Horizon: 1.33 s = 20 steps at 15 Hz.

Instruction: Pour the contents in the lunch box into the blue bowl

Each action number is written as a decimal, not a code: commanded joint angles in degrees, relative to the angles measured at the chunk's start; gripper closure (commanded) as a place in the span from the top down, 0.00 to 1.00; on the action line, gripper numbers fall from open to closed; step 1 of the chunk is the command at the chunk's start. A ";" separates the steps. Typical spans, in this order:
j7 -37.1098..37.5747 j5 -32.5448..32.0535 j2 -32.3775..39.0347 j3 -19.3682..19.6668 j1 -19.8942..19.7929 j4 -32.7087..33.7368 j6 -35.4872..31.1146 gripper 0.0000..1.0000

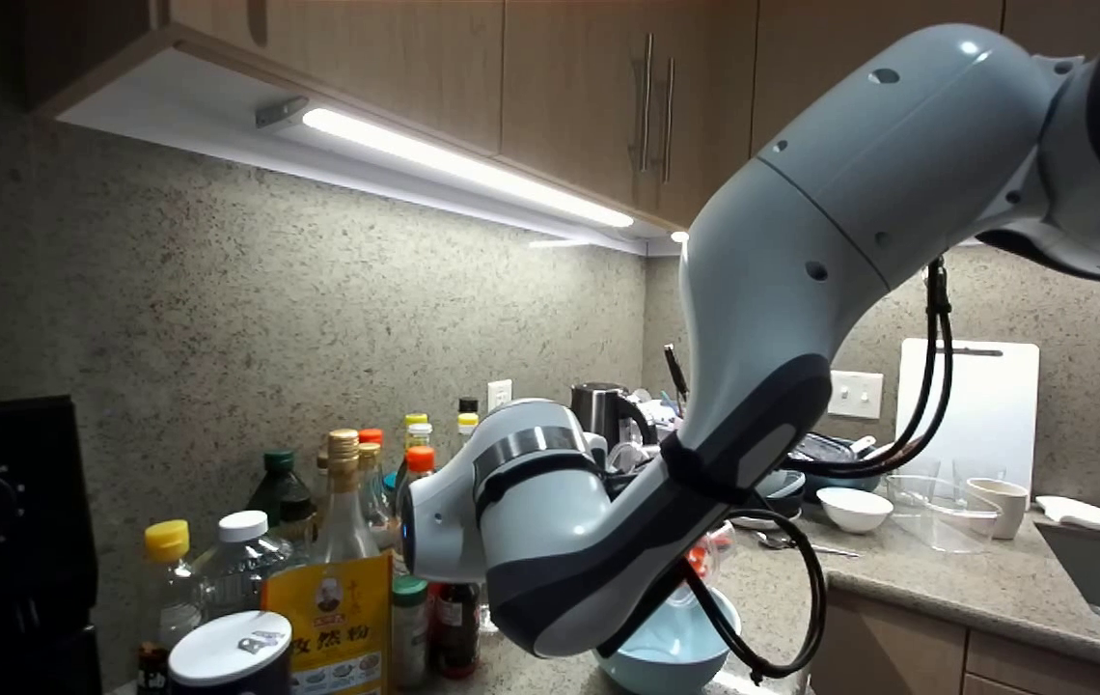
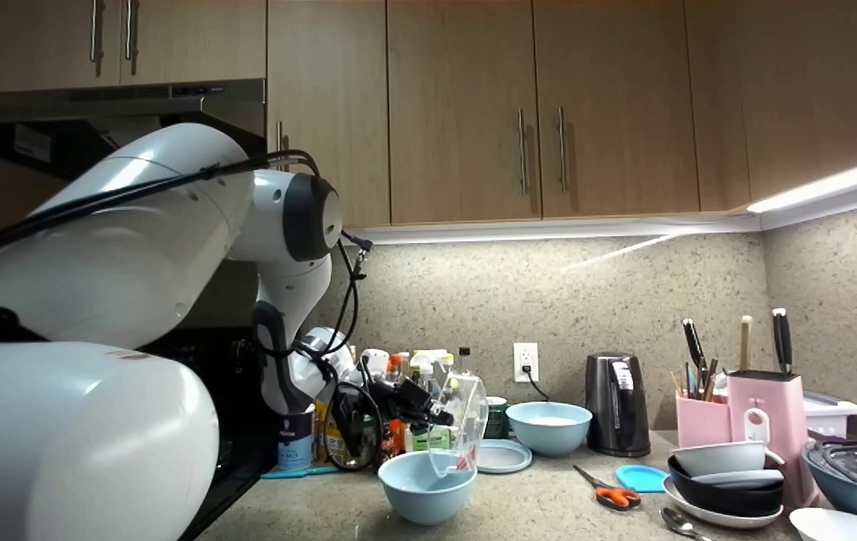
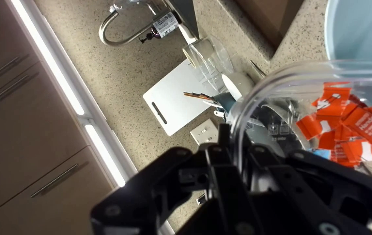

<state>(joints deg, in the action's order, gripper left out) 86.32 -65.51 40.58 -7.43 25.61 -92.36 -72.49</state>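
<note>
The lunch box, a clear plastic container (image 2: 471,409), is tipped steeply on its side, its lower edge over the mouth of the light-blue bowl (image 2: 425,500). My gripper (image 3: 236,143) is shut on the container's rim, seen edge-on between the fingers in the wrist view. The contents, several small red-orange packets (image 3: 349,127) plus a bit of light blue, lie gathered inside the container. In an exterior view the packets (image 1: 700,560) show just above the blue bowl (image 1: 666,647), while the arm hides the gripper. The bowl (image 3: 362,36) also appears at the wrist view's upper right.
A similar light-blue bowl (image 2: 549,427) stands behind, beside a dark kettle (image 2: 618,406). Bottles and a yellow packet (image 1: 338,618) crowd the wall side near the arm. Orange-handled scissors (image 2: 616,497), a blue lid (image 2: 640,479) and stacked bowls (image 2: 729,481) lie to the right.
</note>
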 commanded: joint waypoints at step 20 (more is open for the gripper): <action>-0.32 -8.47 2.06 -1.53 0.62 1.49 7.20 0.01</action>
<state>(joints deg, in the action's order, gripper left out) 89.07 -72.70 42.61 -7.83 26.94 -90.08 -66.41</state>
